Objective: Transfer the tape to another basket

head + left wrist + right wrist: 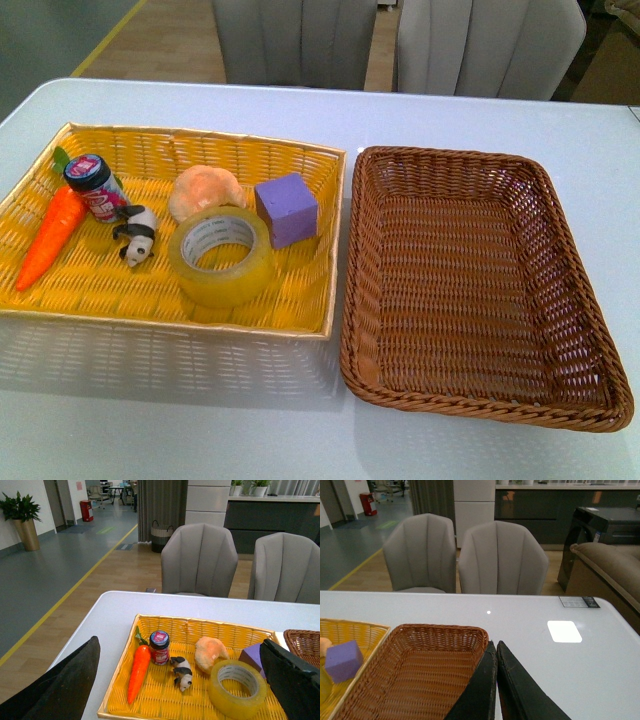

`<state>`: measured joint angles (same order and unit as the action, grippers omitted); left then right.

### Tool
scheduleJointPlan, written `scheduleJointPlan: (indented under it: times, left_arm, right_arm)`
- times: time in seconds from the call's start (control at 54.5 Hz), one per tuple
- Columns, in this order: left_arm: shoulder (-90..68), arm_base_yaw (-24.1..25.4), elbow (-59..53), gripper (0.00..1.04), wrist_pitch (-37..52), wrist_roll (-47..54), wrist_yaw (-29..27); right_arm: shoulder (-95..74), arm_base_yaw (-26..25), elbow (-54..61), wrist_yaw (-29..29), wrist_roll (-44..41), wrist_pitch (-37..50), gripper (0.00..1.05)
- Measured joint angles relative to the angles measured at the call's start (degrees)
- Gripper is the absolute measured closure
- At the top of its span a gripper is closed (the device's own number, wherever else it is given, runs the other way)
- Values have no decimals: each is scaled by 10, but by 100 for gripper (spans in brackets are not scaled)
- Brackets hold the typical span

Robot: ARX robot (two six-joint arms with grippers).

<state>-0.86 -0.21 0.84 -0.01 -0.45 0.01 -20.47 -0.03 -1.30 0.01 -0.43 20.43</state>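
The tape (pixel 221 255), a wide yellowish roll with a white core, lies flat in the yellow basket (pixel 100 295) near its front right; it also shows in the left wrist view (pixel 237 688). The brown wicker basket (pixel 560 250) stands to the right of it, with nothing in it. Neither arm shows in the front view. My left gripper (pixel 182 680) is open, held back from the yellow basket's near side with the tape ahead between its fingers. My right gripper (pixel 496 645) is shut and empty, beside the brown basket's (pixel 410 675) right rim.
In the yellow basket lie a carrot (pixel 52 235), a small jar (pixel 95 186), a panda figure (pixel 136 235), a tan croissant (pixel 204 191) and a purple cube (pixel 286 209). Two grey chairs (pixel 400 40) stand behind the white table (pixel 150 430).
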Motion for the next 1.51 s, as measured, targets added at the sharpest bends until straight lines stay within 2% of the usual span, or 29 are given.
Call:
scheduleJointPlan:
  times: [0.587, 0.698, 1.046, 1.359, 1.414, 1.505]
  left_arm:
    - [0, 0, 0, 9, 0, 0, 0]
    - [0, 0, 0, 9, 0, 0, 0]
    - [0, 0, 0, 9, 0, 0, 0]
    - [0, 0, 0, 9, 0, 0, 0]
    - [0, 0, 0, 9, 0, 0, 0]
    - [0, 0, 0, 9, 0, 0, 0]
  right_arm:
    - [103, 0, 0, 0, 0, -102, 103]
    - [177, 0, 0, 0, 0, -194, 103]
    - [201, 0, 0, 0, 0, -203, 103]
    - [201, 0, 0, 0, 0, -203, 51]
    - [201, 0, 0, 0, 0, -203, 37]
    - [201, 0, 0, 0, 0, -203, 19]
